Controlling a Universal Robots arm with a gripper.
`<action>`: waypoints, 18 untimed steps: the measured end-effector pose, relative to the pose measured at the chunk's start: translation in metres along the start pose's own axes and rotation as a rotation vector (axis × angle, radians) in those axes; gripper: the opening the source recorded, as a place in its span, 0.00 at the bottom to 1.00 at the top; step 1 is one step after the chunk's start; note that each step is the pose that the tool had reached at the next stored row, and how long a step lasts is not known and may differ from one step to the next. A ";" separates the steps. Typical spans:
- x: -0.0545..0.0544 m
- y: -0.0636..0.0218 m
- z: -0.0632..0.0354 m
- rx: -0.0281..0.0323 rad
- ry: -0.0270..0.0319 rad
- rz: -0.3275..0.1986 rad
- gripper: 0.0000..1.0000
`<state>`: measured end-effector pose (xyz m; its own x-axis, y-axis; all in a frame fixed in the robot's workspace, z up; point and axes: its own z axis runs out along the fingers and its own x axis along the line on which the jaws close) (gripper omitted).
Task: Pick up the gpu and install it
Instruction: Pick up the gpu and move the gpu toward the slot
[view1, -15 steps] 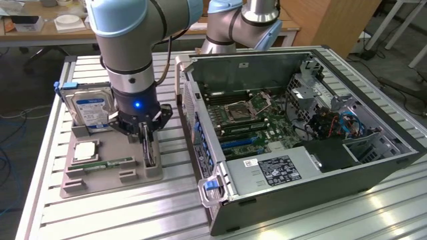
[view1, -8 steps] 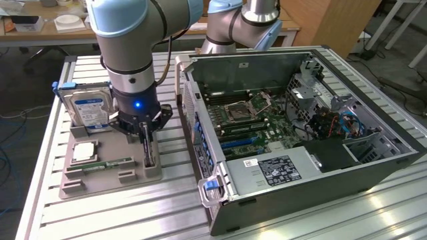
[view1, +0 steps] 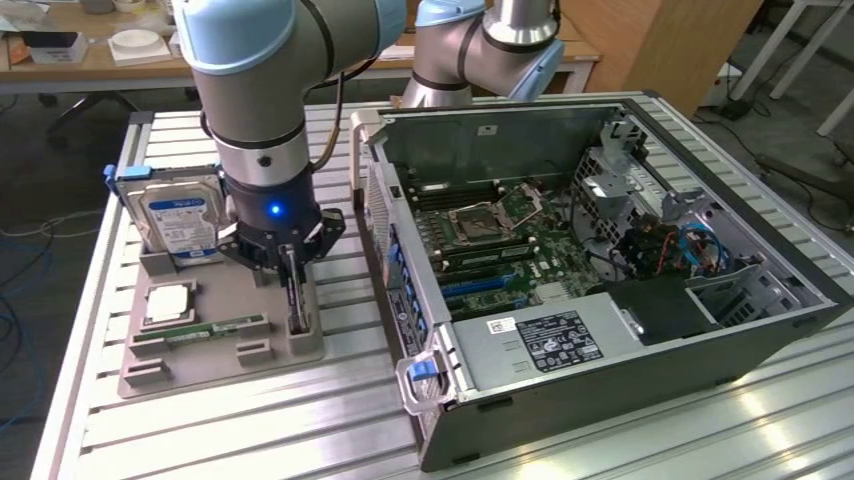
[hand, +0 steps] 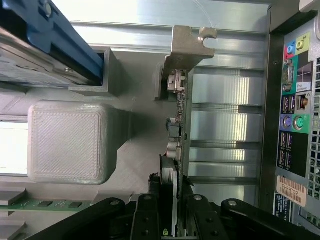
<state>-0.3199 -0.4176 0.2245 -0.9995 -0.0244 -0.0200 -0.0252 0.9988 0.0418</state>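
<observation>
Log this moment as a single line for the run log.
stage: grasp | hand: shut on gpu | gpu: on edge in gray tray slot | case: open, gpu not installed

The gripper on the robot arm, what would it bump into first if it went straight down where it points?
Most likely the thin dark gpu card standing on edge in the grey plastic holder; the gripper is right at its top edge.
</observation>
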 end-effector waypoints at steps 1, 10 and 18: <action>0.000 0.0000 0.0000 0.0000 0.0000 0.000 0.27; 0.000 0.0000 0.0000 0.0000 0.0000 0.000 0.27; 0.000 0.0008 -0.0241 -0.0053 -0.0002 0.000 0.27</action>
<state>-0.3199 -0.4178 0.2486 -0.9995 -0.0243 -0.0202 -0.0252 0.9986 0.0471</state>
